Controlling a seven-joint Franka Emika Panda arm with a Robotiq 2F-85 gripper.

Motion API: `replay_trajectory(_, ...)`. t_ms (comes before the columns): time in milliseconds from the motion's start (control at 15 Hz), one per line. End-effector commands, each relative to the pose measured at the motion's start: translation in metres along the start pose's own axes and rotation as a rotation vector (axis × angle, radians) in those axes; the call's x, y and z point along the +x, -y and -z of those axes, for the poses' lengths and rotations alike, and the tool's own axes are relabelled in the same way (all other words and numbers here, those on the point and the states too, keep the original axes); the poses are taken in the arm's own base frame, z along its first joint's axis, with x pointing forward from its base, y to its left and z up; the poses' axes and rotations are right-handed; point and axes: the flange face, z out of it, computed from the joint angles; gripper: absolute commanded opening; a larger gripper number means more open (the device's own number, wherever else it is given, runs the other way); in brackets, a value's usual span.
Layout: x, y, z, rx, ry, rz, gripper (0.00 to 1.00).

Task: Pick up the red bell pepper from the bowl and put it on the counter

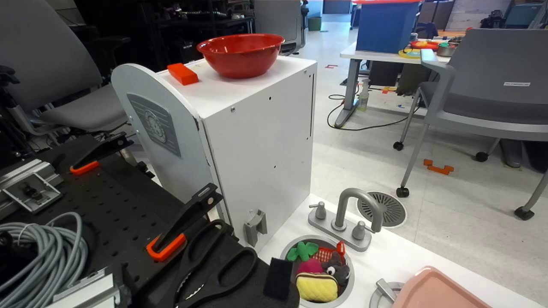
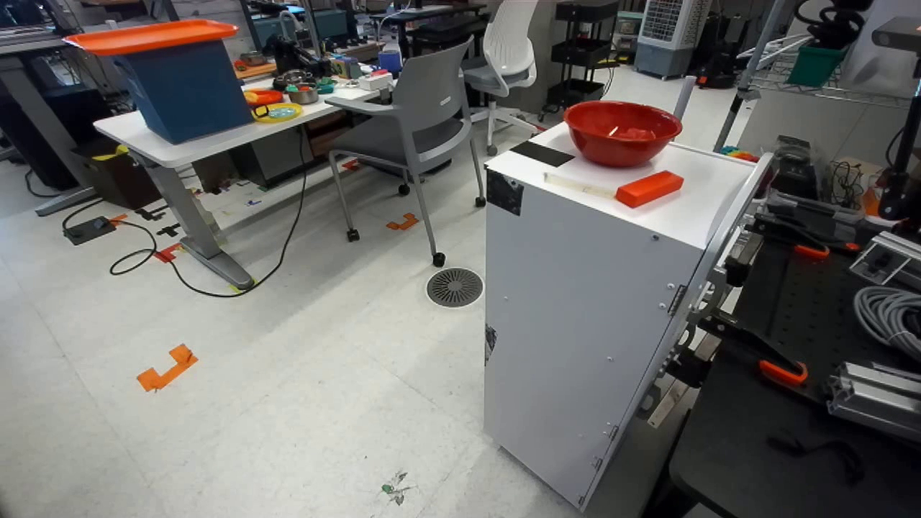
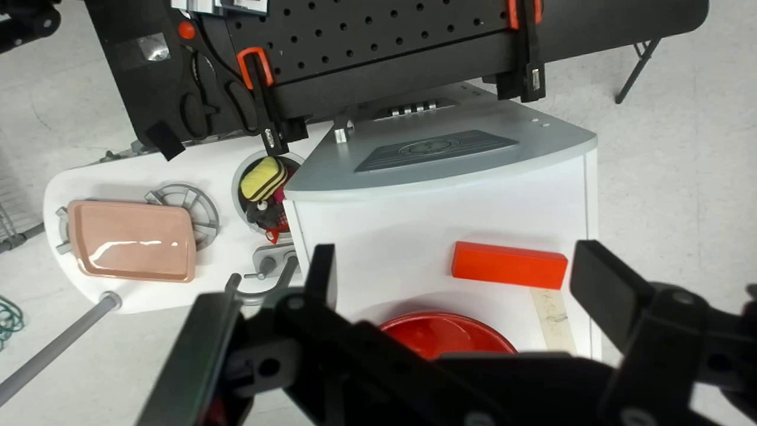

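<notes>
Glossy red plastic bowl (image 1: 239, 64) with a flared rim, mouth upward on the flat white cabinet top (image 1: 218, 96).
Inside the bowl, an exterior view shows a paler red patch (image 2: 637, 134), too unclear to name; which way it points, and its long axis, cannot be told. The bowl is round, with bright reflections inside. Just beside it, not touching, lies a smooth orange-red rectangular block (image 3: 510, 265), its long axis running nearly straight across the wrist view. There the black two-fingered gripper (image 3: 454, 266) stands spread wide, its body hiding part of the bowl. Farther off lies a salmon-pink rectangular tray (image 3: 131, 239).
</notes>
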Motion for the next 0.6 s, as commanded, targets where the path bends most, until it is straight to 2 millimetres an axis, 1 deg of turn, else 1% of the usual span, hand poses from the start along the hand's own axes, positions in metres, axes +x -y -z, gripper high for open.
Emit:
replay_trajectory(0,-0.003,-0.006,0.003,0.028,-0.009,-0.012,1.00)
replay_trajectory(67,0.000,-0.002,0.000,0.002,0.003,-0.004,1.00)
replay_trajectory(333,0.000,-0.003,-0.001,0.004,0.004,-0.007,1.00)
replay_trajectory(533,0.003,-0.015,-0.001,-0.010,-0.009,-0.070,1.00)
